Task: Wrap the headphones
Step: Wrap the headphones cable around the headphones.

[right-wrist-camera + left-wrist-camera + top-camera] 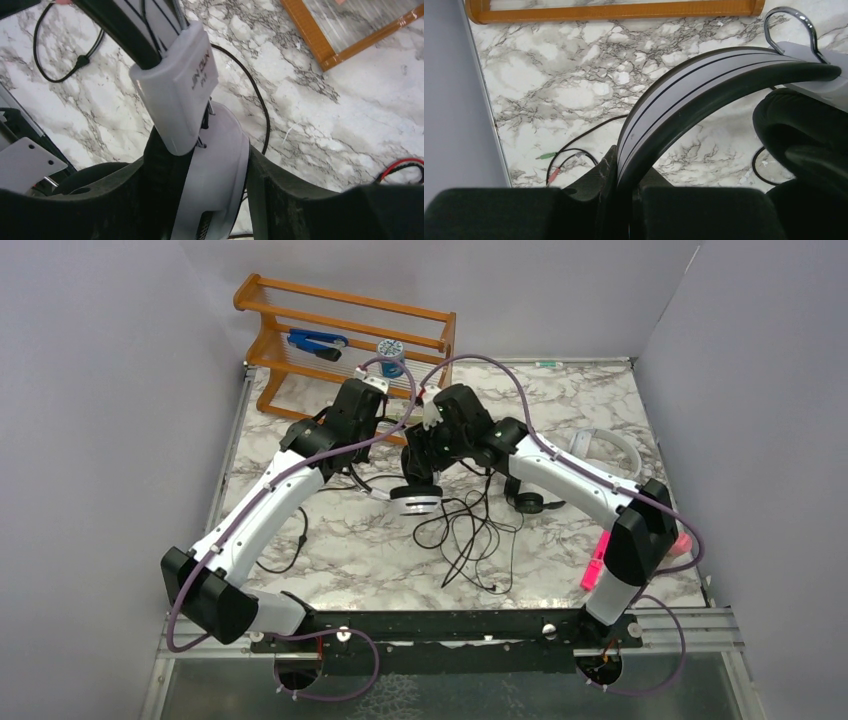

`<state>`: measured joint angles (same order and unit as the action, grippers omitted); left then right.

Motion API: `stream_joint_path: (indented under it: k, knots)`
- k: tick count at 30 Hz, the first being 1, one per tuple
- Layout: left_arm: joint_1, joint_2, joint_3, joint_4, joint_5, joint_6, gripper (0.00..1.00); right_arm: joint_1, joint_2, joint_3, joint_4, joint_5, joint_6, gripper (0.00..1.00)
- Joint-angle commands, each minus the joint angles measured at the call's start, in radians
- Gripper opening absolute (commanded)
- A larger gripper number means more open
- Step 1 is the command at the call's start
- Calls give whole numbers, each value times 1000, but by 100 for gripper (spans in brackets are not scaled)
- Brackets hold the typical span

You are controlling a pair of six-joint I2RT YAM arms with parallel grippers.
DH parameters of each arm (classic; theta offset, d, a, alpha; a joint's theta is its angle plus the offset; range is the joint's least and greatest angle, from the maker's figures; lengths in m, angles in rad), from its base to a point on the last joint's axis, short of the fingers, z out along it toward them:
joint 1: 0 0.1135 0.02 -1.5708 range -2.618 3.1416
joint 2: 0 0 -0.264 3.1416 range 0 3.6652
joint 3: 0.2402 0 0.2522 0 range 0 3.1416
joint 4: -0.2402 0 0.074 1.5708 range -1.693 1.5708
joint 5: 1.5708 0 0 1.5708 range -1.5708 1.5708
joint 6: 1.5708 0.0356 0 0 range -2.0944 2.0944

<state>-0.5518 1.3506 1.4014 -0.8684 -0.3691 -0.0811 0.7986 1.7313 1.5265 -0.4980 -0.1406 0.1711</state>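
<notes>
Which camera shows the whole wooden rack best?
The top external view: the wooden rack shows almost whole there, rails and end posts. The left wrist view catches only one long bar at its top edge; the right wrist view only a corner.

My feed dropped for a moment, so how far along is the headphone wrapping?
Nothing looks wrapped yet. In hand: the left gripper clamps the headband of the black-padded headphones, and the right gripper straddles an ear cup. Remaining: the black cord sprawls loose on the table; the black headphones and all-white headphones lie untouched.
</notes>
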Motion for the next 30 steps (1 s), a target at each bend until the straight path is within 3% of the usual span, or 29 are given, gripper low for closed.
stream_joint_path:
  k: [1,4,6,9,13,16,22,30]
  knots:
    - [-3,-9,39,46,8,18,0,-1,-63,-82,-12,38,-47,48]
    - [-3,-4,1,46,-11,74,0,-1,-140,-179,38,69,-126,30]
    - [-3,-8,-41,46,-61,114,0,-1,-195,-249,78,43,-203,26]
    - [-2,-37,-78,44,-155,28,0,-1,-281,-354,219,-25,-203,23]
    - [-2,-36,-94,43,-79,-53,16,-1,-251,-261,164,-108,-142,11]
    - [-2,-23,-109,38,-45,-90,24,-1,-215,-192,104,-87,-137,10]
    - [-2,-72,-173,25,-121,-162,35,-1,-185,-83,6,-82,-126,8]
    - [-2,-127,-239,36,-117,-243,45,-1,-208,-66,-42,-91,-86,6]
